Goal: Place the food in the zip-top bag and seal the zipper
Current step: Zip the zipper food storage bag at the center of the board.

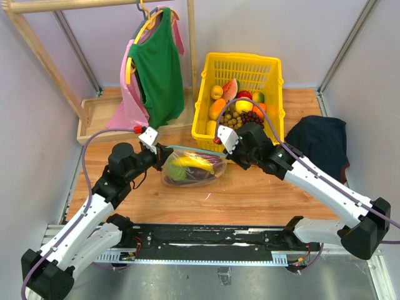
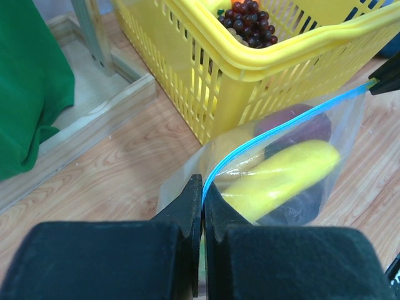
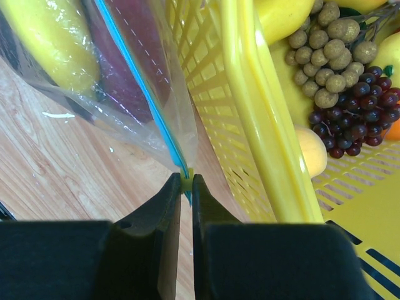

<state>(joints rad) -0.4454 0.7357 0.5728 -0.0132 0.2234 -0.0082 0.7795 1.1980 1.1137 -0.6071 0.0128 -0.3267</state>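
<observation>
Clutter crowds the far side of the table (image 1: 250, 194): a yellow basket (image 1: 240, 58) heaped with toy fruit – dark grapes (image 3: 356, 119), a tan berry cluster (image 3: 331, 56), a watermelon slice (image 1: 230, 87) – stands just behind the work spot. To its left, a green top (image 1: 159, 69) and a pink garment (image 1: 131, 106) hang from a wooden rack (image 1: 44, 56). A dark cloth (image 1: 322, 140) lies at the right edge.

The zip-top bag (image 1: 194, 169) sits on the wood between the two arms, its far side just beside the basket's wall. Through the clear plastic show a banana (image 2: 281, 175), a dark purple piece (image 2: 300, 122) and something green (image 1: 177, 172).

The zipper (image 2: 281, 128) runs as a taut blue line from one gripper to the other. The left gripper (image 2: 203, 187) is pinched tight on its left end, fingers all but meeting. The right gripper (image 3: 186, 181) is clamped on the opposite end – only a thin slit between its fingers, the blue strip caught in it.
</observation>
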